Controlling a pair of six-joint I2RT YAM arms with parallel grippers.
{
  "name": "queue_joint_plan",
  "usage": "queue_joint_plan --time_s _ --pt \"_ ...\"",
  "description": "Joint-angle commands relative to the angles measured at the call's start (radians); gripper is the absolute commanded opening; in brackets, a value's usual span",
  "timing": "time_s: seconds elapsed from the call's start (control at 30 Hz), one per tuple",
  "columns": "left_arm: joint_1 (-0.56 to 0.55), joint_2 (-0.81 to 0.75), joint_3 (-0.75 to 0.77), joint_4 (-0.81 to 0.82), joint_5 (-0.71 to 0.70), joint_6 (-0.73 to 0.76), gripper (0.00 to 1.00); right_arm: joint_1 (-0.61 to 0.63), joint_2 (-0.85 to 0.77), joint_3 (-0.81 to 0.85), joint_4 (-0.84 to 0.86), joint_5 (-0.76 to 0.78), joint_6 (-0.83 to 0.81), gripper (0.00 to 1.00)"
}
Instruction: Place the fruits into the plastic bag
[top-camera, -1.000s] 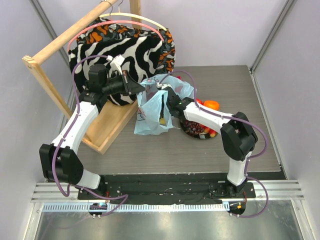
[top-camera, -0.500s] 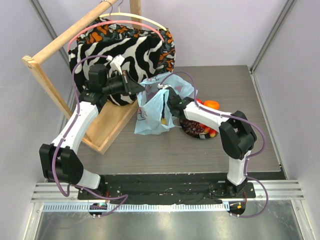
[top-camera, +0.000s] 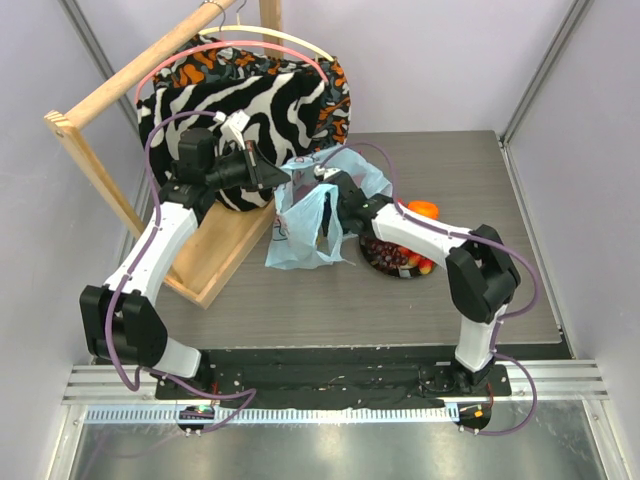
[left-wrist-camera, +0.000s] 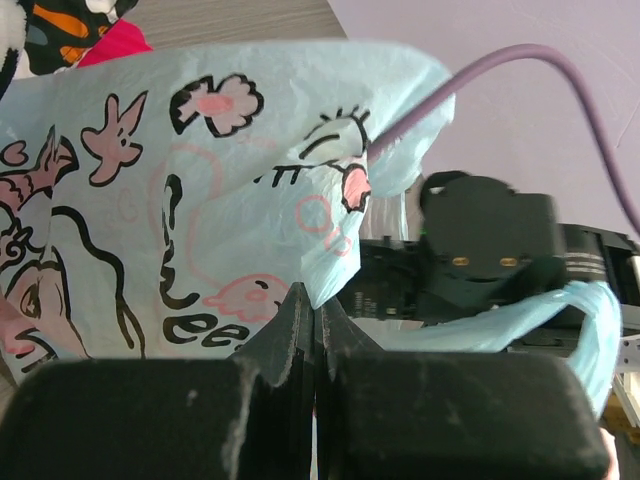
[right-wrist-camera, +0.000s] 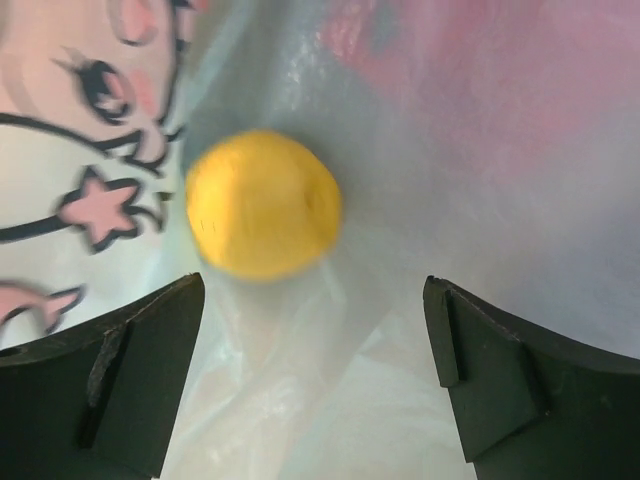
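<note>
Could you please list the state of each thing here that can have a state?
plastic bag: held up, mouth open.
left gripper: jaws shut on the plastic bag's rim.
right gripper: jaws open, empty.
yellow fruit: loose inside the bag.
other fruits: outside the bag, not yet bagged.

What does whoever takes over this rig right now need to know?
The left gripper is shut on the plastic bag at its rim, holding it up.
The right gripper is open inside the bag mouth, holding nothing.
The yellow fruit is loose in the bag, clear of the fingers.
The orange and other fruits are at the dark plate, right of the bag.
Done: yellow fruit bagged.
Left: withdraw the right arm, bag the rest.
</note>
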Motion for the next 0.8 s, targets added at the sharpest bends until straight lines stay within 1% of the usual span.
queue_joint_plan --time_s 0.0,0.07,0.23,0.43,0.53,0.63,0.77 --pt "0.009 0.002 0.007 0.033 0.016 -0.007 0.00 0.001 -0.168 -0.033 0.107 -0.034 -0.003 1.00" --pt "0.009 0.001 0.006 0.030 0.013 -0.007 0.00 0.001 -0.234 -0.051 0.135 -0.076 -0.003 1.00" --pt "0.008 0.004 0.012 0.016 0.001 -0.005 0.00 0.002 -0.370 -0.122 0.245 -0.087 0.003 0.98" --pt "0.008 0.004 0.014 0.002 -0.013 0.001 0.00 0.002 -0.476 -0.197 0.359 -0.156 0.003 0.96" --pt "0.009 0.002 0.015 0.000 -0.016 0.002 0.00 0.001 -0.551 -0.249 0.467 -0.169 0.019 0.96" --pt "0.009 0.001 0.015 -0.003 -0.016 0.002 0.00 0.002 -0.626 -0.304 0.549 -0.147 0.037 0.95" --pt "0.009 -0.004 0.017 -0.001 -0.015 0.004 0.00 0.002 -0.691 -0.341 0.563 -0.053 0.054 0.94"
